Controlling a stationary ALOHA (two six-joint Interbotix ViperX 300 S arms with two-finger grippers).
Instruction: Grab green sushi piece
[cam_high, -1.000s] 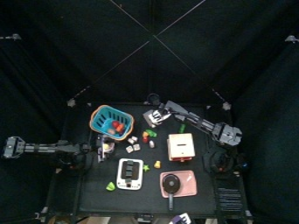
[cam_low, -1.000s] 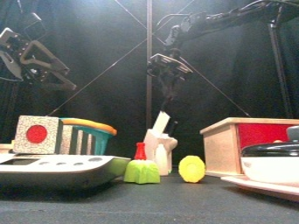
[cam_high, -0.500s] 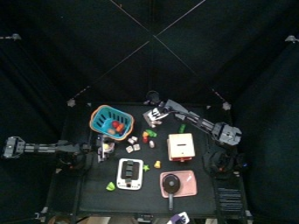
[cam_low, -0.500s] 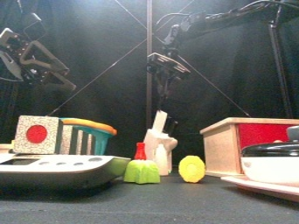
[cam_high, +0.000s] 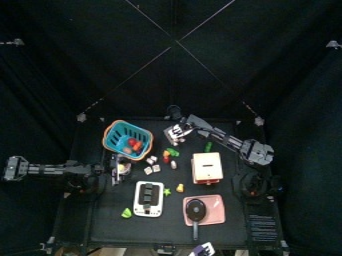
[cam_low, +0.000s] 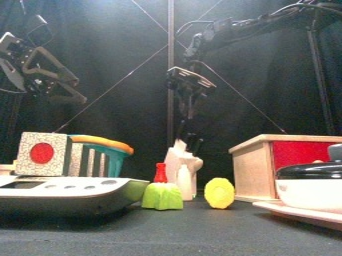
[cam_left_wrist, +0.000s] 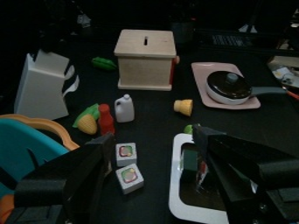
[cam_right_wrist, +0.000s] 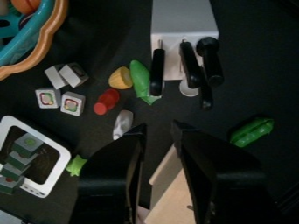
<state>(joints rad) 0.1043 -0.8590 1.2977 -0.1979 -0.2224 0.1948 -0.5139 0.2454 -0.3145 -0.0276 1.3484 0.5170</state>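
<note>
We have just put a knife in the block and let it go: no sushi has been grabbed yet. The right tool (cam_right_wrist: 158, 131) hangs above the back half of the tabletop (cam_right_wrist: 246, 79), pointing down. Its jaws stand well apart with nothing between them. Below it are the white knife block (cam_right_wrist: 187, 22) and a loose scatter of toy food: a green vegetable (cam_right_wrist: 140, 77), a yellow piece (cam_right_wrist: 121, 79), a small red bottle (cam_right_wrist: 107, 101) and a white bottle (cam_right_wrist: 122, 122).

The green sushi piece (cam_right_wrist: 73, 104) lies flat on the tabletop, left of the middle. It is between the teal basket (cam_right_wrist: 24, 35), which sits toward the back left corner, and the white scale (cam_right_wrist: 24, 162), which sits toward the front edge. A second sushi piece (cam_right_wrist: 49, 98) lies just beside it, on the basket side. The centres are small in both wrist views. We read the piece nearer the scale as the green one, but we cannot be fully sure.

The left tool (cam_left_wrist: 146, 144) rests raised over the left edge of the tabletop, wide open and empty, and it looks across both pieces.

We judge that the right tool is not yet over the target. The sushi is off to one side of its jaws, toward the left edge. The next move calls for a shift that way, past the red bottle. The tool must then be centred over the green piece alone before descending with the jaws astride it. The neighbouring piece sits so close that a jaw could land on it or push both, so the jaws should straddle the target on its free sides.
</note>
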